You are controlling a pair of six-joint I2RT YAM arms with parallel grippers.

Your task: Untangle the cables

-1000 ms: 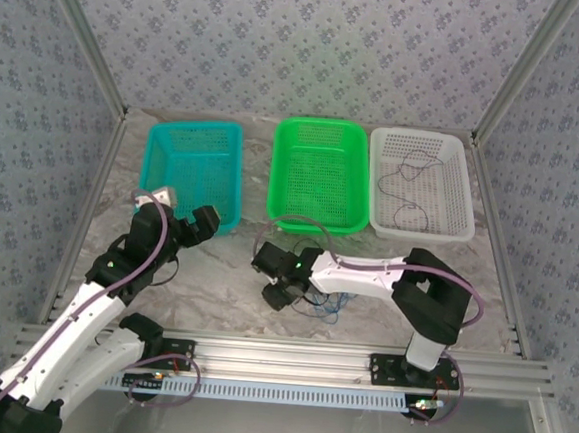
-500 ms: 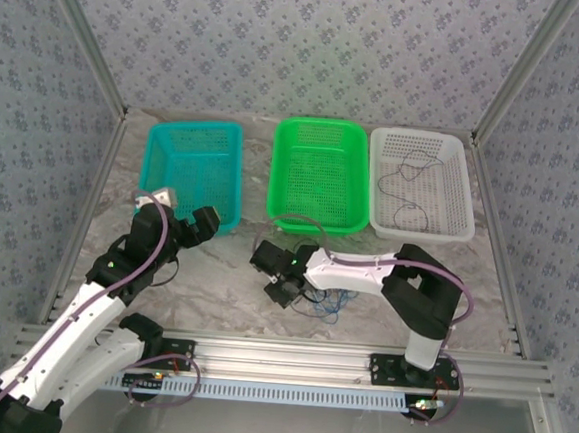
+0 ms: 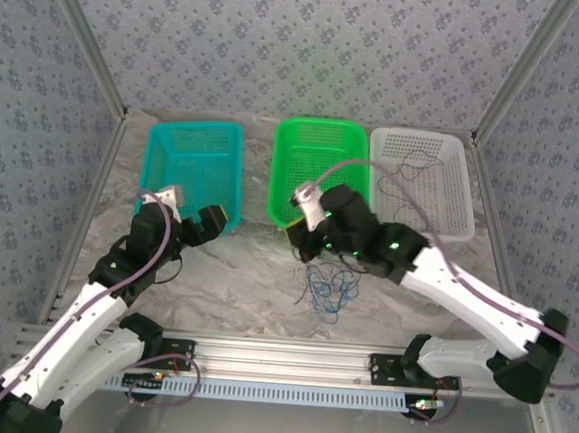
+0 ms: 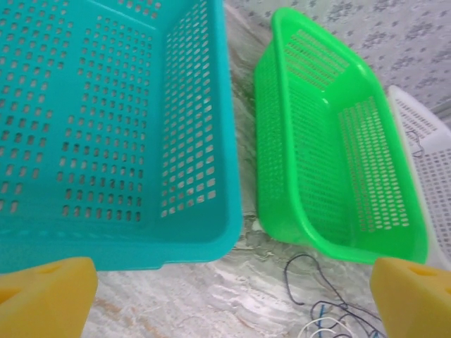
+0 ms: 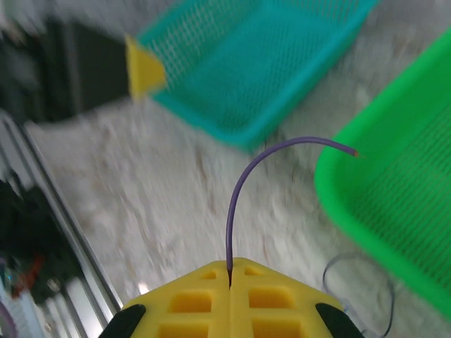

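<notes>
Yellow pads of my left gripper (image 4: 232, 292) stand spread wide and hold nothing, facing the near wall of the teal basket (image 3: 196, 134). To its right, on the marble tabletop (image 3: 234, 282) just near of the green basket (image 3: 322, 127), lie the cables (image 3: 329, 288), a small loose tangle. I judge them almost weightless, limp and apt to drag along as one clump. Each wire is therefore best pinched near a free end and drawn out slowly. At the far side of the tangle, my right gripper (image 5: 230, 271) is pressed closed on a violet strand (image 5: 243, 176). The strand rises from the seam between the pads and curves rightward to a reddish tip. The tangle shows thin blue and dark loops with a pale wire among them. At far right, one dark wire (image 3: 408, 201) lies alone in the white basket (image 3: 421, 137).
</notes>
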